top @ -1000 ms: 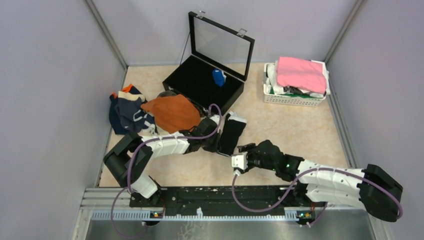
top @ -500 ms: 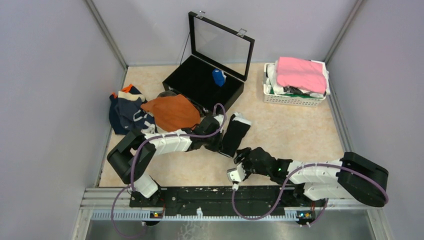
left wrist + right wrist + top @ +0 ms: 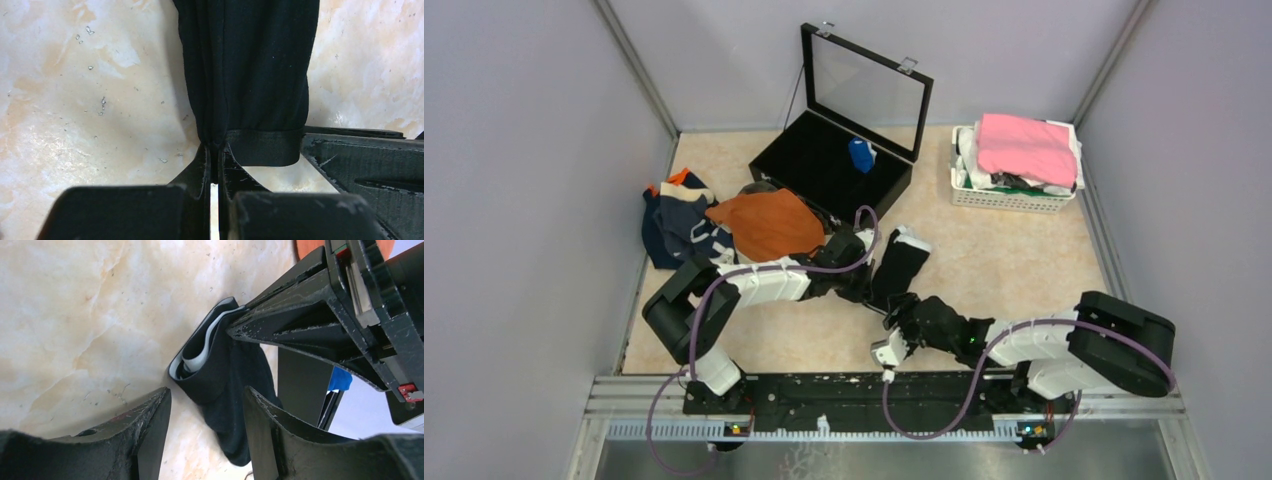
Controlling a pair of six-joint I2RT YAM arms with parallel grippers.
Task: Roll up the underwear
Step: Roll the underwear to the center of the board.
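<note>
A black underwear (image 3: 900, 262) with a white waistband lies folded into a long strip on the table's middle. My left gripper (image 3: 865, 284) is shut on its near hem; the left wrist view shows the jaws (image 3: 214, 151) pinching the black fabric (image 3: 250, 65). My right gripper (image 3: 902, 314) is open, just in front of the strip's near end. In the right wrist view its fingers (image 3: 206, 392) stand apart either side of the folded end (image 3: 220, 367), not touching it. A rust-orange underwear (image 3: 769, 225) and navy ones (image 3: 679, 225) lie piled at the left.
An open black box (image 3: 824, 165) with a glass lid stands at the back and holds a blue roll (image 3: 861, 155). A white basket (image 3: 1014, 195) with a pink cloth (image 3: 1024, 145) stands at the back right. Grey walls close in both sides.
My right arm has folded in and its gripper has moved left and closer to the strip's near end. My left gripper has nudged the black strip slightly right.
</note>
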